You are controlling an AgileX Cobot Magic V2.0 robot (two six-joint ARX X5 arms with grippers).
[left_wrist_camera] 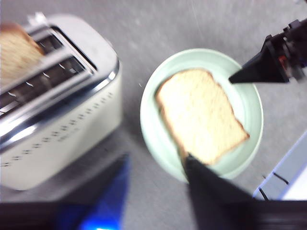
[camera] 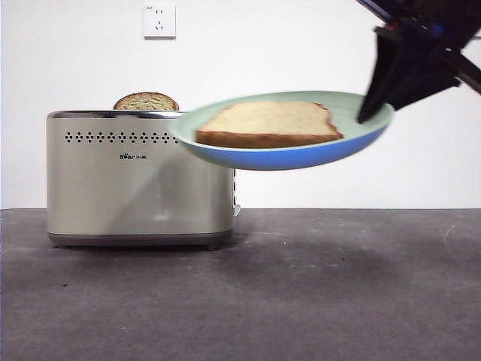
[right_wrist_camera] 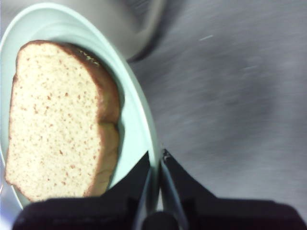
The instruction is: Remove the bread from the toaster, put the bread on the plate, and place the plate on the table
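Observation:
The pale green plate (camera: 301, 156) hangs in the air to the right of the cream toaster (camera: 135, 180), well above the table (camera: 316, 301). A slice of bread (camera: 270, 120) lies flat on it. My right gripper (right_wrist_camera: 156, 163) is shut on the plate's rim (right_wrist_camera: 136, 124), next to the bread (right_wrist_camera: 57, 120); in the front view this right gripper (camera: 373, 105) comes in from the upper right. The left gripper (left_wrist_camera: 153, 177) hovers open and empty above the plate (left_wrist_camera: 249, 105) and bread (left_wrist_camera: 199, 117), beside the toaster (left_wrist_camera: 62, 129).
Another slice (camera: 146, 101) sticks up from a toaster slot (left_wrist_camera: 14, 52). A wall socket (camera: 159, 20) is on the white wall behind. A pale grey-white object (left_wrist_camera: 288, 177) lies at the table's side in the left wrist view.

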